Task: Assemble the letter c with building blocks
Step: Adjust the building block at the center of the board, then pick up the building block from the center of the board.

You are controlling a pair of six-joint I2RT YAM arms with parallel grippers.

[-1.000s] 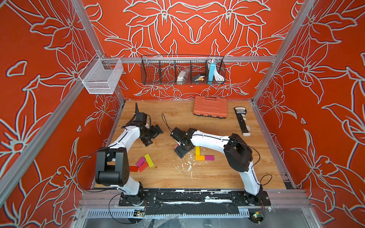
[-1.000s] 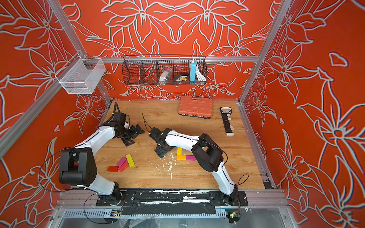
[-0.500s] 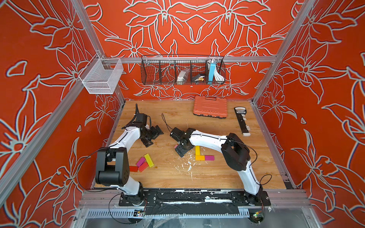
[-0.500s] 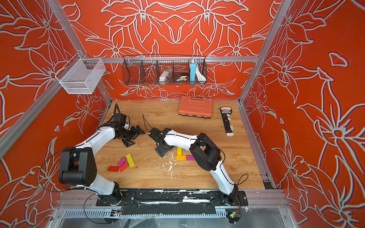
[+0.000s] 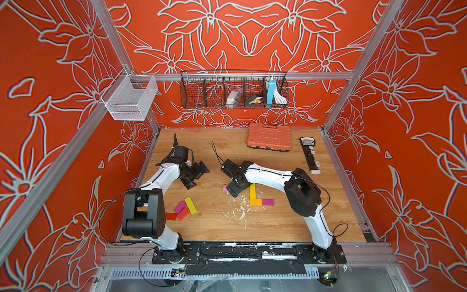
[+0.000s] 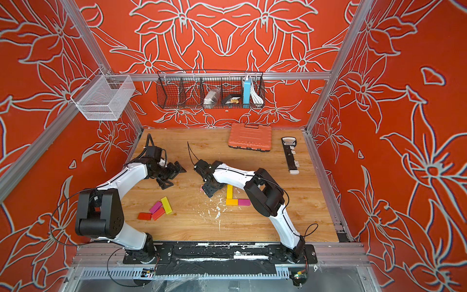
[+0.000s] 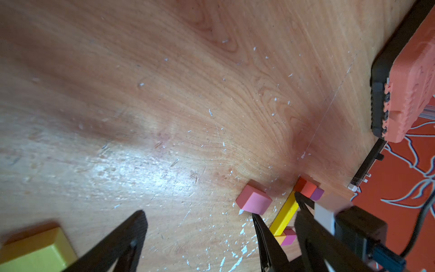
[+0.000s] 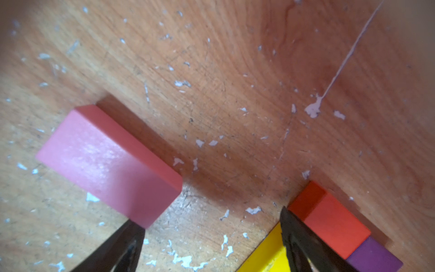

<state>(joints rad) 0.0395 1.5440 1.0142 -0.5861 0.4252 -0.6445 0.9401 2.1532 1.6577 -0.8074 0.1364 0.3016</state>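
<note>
Plainly, the right gripper [image 8: 210,220] hangs low over the wooden table [image 5: 278,227] near its centre, jaws spread wide and holding nothing. One fingertip sits at the near corner of the pink block [image 8: 106,162]; the other stands just beside the red block [image 8: 334,223]. The red block and the purple block [image 8: 374,259] lie end to end at the 12 o'clock end of the yellow bar [image 5: 252,191], hidden under the arm in both top views. At the bar's 6 o'clock end the orange block [image 5: 254,201] and magenta block [image 5: 268,202] run toward 3 o'clock, so the letter looks close to formed. The pink block lies nearly square with the letter at about 9 o'clock from the bar's top, apart from it.

The step in hand appears to be drawing away from the pink block. To take that block, the gripper should slide toward 9 o'clock until the block sits centred between the fingers, turn the wrist to match its angle, and close across its narrow width. The risk is the finger by the red block: a sweep toward 3 o'clock could knock that arm out of line.

The left gripper [image 5: 196,176] hovers at 10 o'clock, jaws apart and empty. Spare blocks, the loose yellow block [image 5: 190,205] among them, wait at 8 o'clock.
</note>
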